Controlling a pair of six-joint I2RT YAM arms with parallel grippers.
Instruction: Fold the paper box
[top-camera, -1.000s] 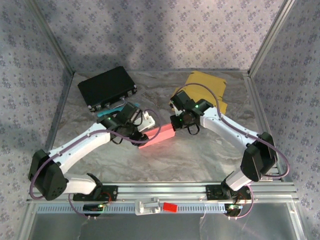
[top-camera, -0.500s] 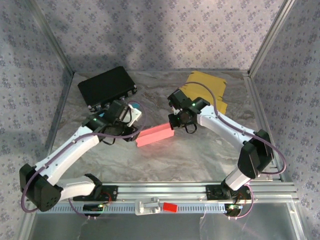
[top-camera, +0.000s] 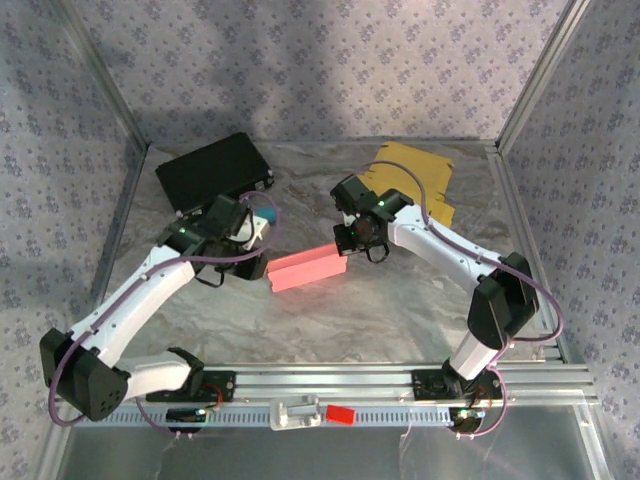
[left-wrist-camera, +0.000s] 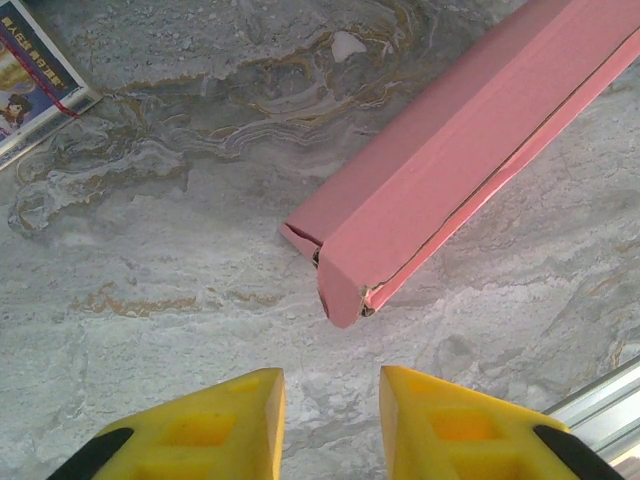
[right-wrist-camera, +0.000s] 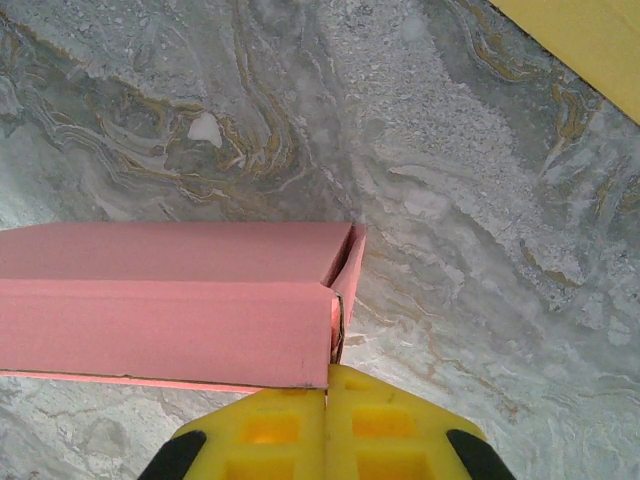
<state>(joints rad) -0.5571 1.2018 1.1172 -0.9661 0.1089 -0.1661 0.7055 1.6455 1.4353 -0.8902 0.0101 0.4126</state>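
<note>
Left gripper (left-wrist-camera: 331, 392) is seen with its yellow pads a little apart and nothing between them. It is held just short of the left end of the long pink paper box (left-wrist-camera: 450, 170). That end is only partly closed: a small flap is seen standing slightly proud at the corner, with a dark gap beside it.

At the other end, the right gripper (right-wrist-camera: 328, 400) is shown with its pads pressed together, their tips touching the box's right corner. A thin edge of the box is pinched between them. The box is held up above the grey marbled table top (top-camera: 400, 300), roughly midway between the two arms.

The step in hand is judged to be the closing of the left end flap. For this to be done well, the right end should be kept steadied so that the light box is not pushed away. The left pads should be brought squarely onto the loose flap, and pressure should be applied along its crease, not across the thin side wall, which could easily be dented.

Farther back, a black rectangular case (top-camera: 215, 172) is seen on the left and a flat yellow cardboard sheet (top-camera: 415, 172) on the right, both well apart from the box.
</note>
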